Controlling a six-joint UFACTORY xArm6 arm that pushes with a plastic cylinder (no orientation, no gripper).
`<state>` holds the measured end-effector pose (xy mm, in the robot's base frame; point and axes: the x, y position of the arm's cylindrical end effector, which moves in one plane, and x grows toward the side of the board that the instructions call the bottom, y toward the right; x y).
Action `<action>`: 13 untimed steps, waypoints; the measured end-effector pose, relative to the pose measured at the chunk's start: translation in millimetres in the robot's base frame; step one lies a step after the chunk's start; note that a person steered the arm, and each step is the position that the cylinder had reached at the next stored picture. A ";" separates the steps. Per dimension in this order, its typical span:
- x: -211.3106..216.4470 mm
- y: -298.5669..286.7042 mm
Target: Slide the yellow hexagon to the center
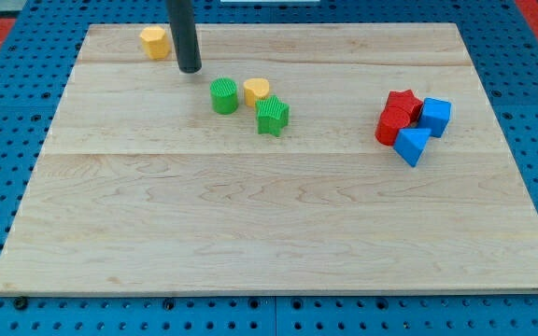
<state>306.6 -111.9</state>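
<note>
The yellow hexagon [154, 42] lies near the board's top left edge. My tip [190, 68] rests on the board just right of it and a little lower, with a small gap between them. A green round block [223, 96], a yellow heart-shaped block [256, 91] and a green star-like block [272, 116] sit close together to the lower right of my tip.
At the view's right a cluster holds a red star [403, 102], a red block [391, 127], a blue cube [435, 116] and a blue triangle [412, 146]. The wooden board [278, 233] lies on a blue perforated table.
</note>
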 end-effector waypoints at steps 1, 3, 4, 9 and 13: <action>33.7 38.6; -61.3 50.2; -106.1 5.9; 32.2 -119.8; 143.8 -79.3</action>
<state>450.3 -191.2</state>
